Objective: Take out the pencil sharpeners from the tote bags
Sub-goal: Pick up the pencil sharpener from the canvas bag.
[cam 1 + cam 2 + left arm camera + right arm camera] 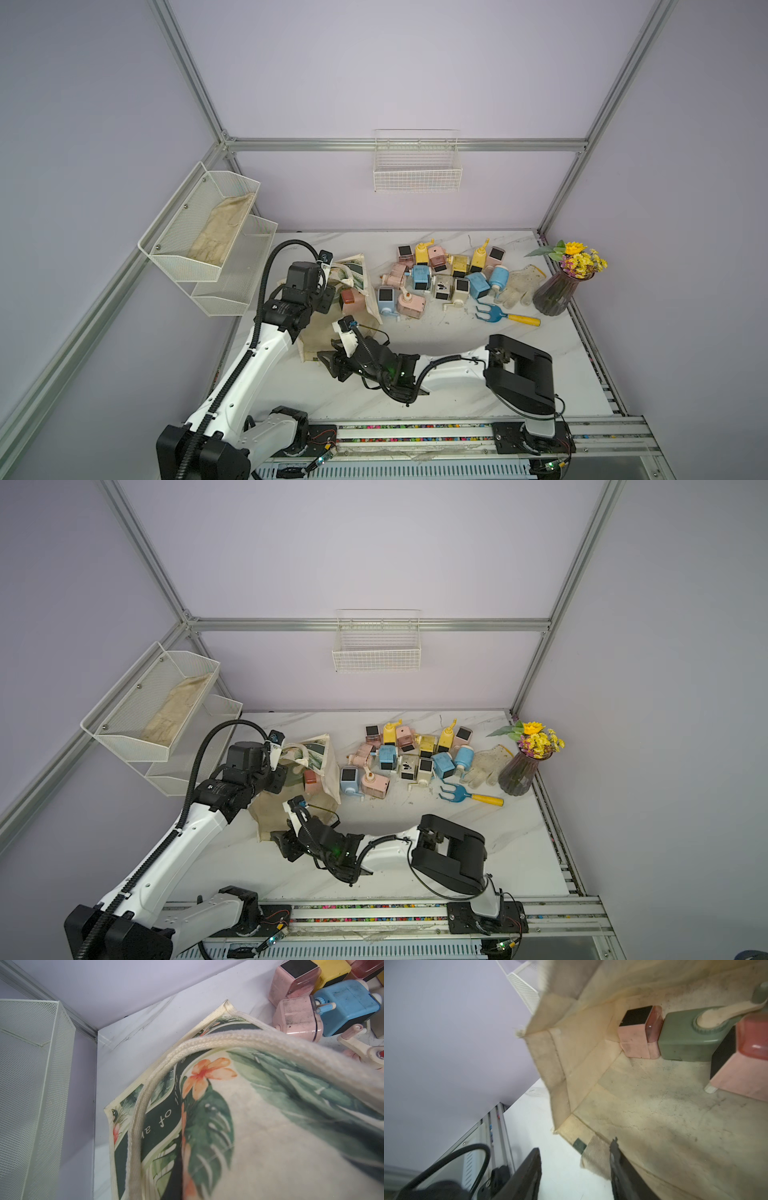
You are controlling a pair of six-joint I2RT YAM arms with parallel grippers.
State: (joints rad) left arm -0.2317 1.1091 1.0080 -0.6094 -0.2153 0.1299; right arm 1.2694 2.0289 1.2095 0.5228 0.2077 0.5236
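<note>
The cream tote bag (320, 332) with a green leafy print (207, 1126) lies on its side on the table, mouth toward the front. My left gripper (329, 290) is shut on the bag's upper rim and holds it up; cloth hides its jaws in the left wrist view. My right gripper (576, 1145) is open at the mouth's lower edge, one finger over the inner cloth, the other over the table. Inside lie a pink pencil sharpener (639, 1036), a green one (689, 1039) and another pink one (745, 1059). Several sharpeners (440, 274) sit piled on the table to the bag's right.
A dirty white glove (519, 282), a blue hand rake (494, 311) with yellow handle and a vase of flowers (555, 291) stand right of the pile. A mesh shelf (208, 241) hangs on the left wall, a wire basket (417, 166) on the back wall.
</note>
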